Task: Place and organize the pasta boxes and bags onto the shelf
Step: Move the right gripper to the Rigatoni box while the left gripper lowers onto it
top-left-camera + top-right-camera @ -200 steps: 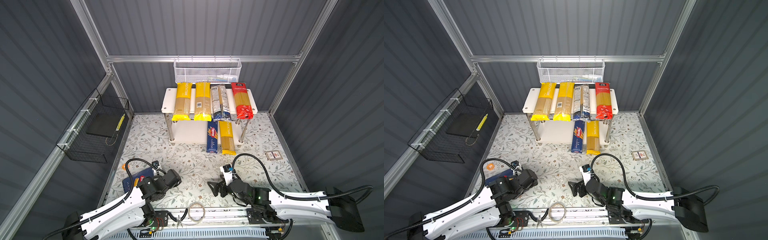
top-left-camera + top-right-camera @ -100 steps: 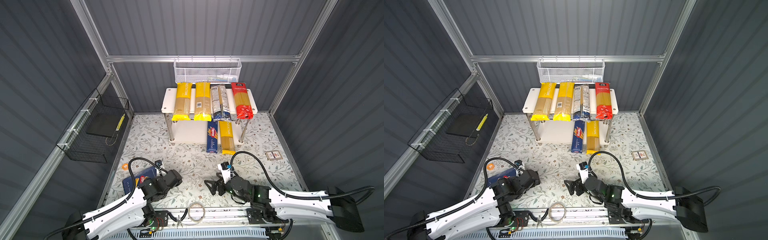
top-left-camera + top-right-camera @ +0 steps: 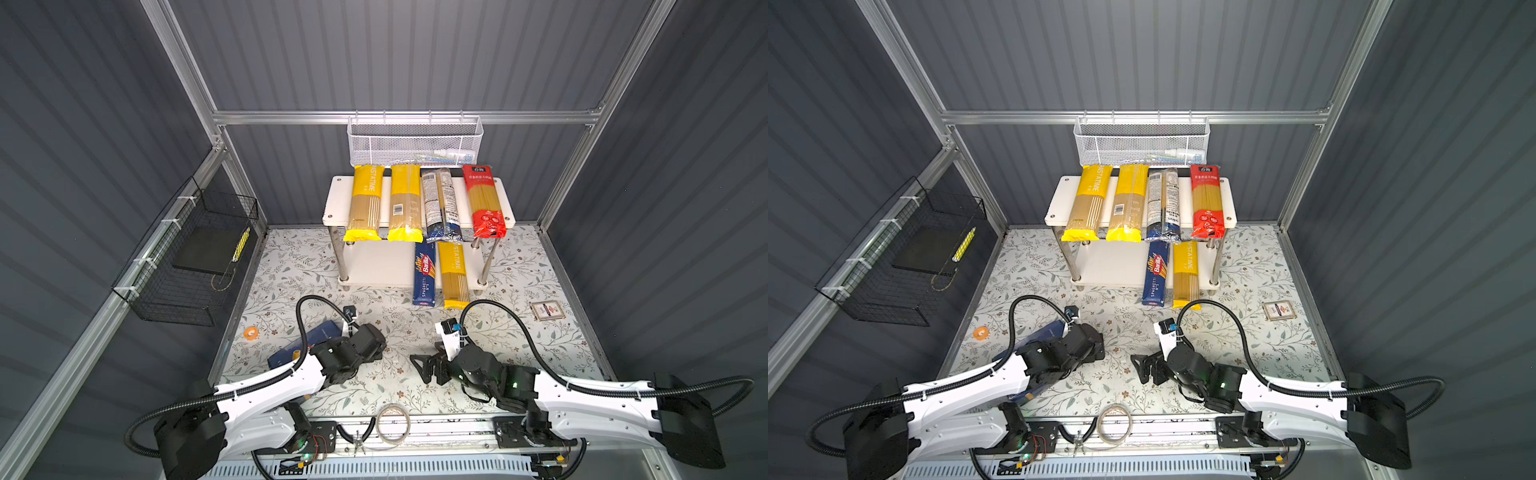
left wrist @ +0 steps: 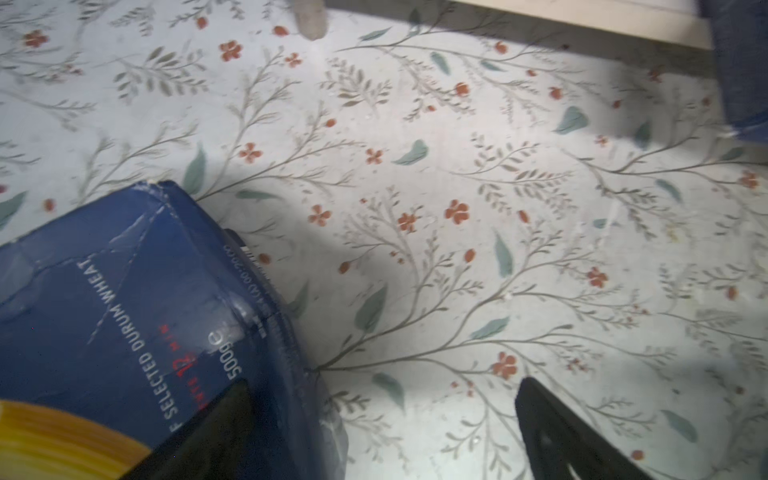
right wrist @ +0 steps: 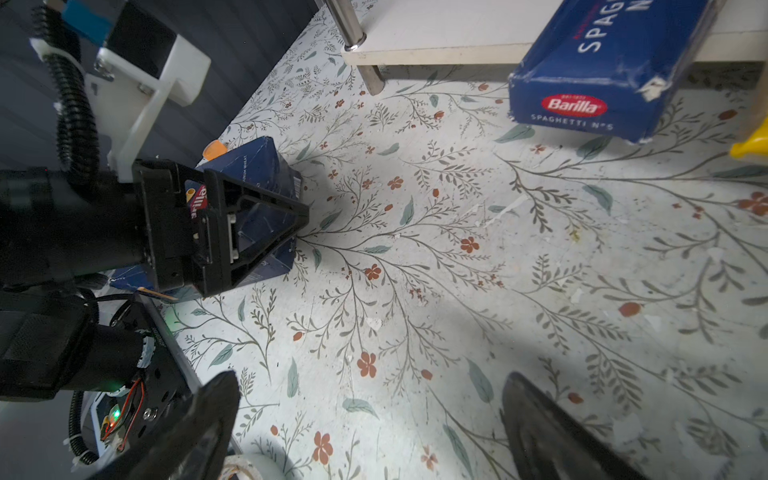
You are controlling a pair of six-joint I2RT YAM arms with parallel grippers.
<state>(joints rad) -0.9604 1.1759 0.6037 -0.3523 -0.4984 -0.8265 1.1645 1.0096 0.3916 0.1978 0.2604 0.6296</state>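
Observation:
The white shelf [image 3: 338, 199] stands at the back. On its top board lie two yellow bags [image 3: 365, 203], a clear bag with a dark-blue end [image 3: 440, 205] and a red bag [image 3: 484, 201]. The lower board holds the narrow spaghetti box [image 3: 424, 272] and a yellow bag [image 3: 454, 274], both sticking out in front. The wide blue pasta box [image 3: 316, 336] lies tilted on the floor at the left. My left gripper [image 4: 384, 382] is open, one finger over the wide blue box's [image 4: 124, 311] face, the other over bare floor. My right gripper [image 5: 372, 376] is open over the floor, holding nothing.
A white mesh basket [image 3: 415, 143] hangs above the shelf and a black wire basket [image 3: 187, 257] on the left wall. An orange tape roll [image 3: 250, 333] lies on the floor at the left, a small card pack [image 3: 547, 310] at the right, a tape ring [image 3: 392, 419] on the front rail.
My left gripper has moved right and away from the front edge, and the wide blue box has shifted with it. The right gripper has edged slightly forward.

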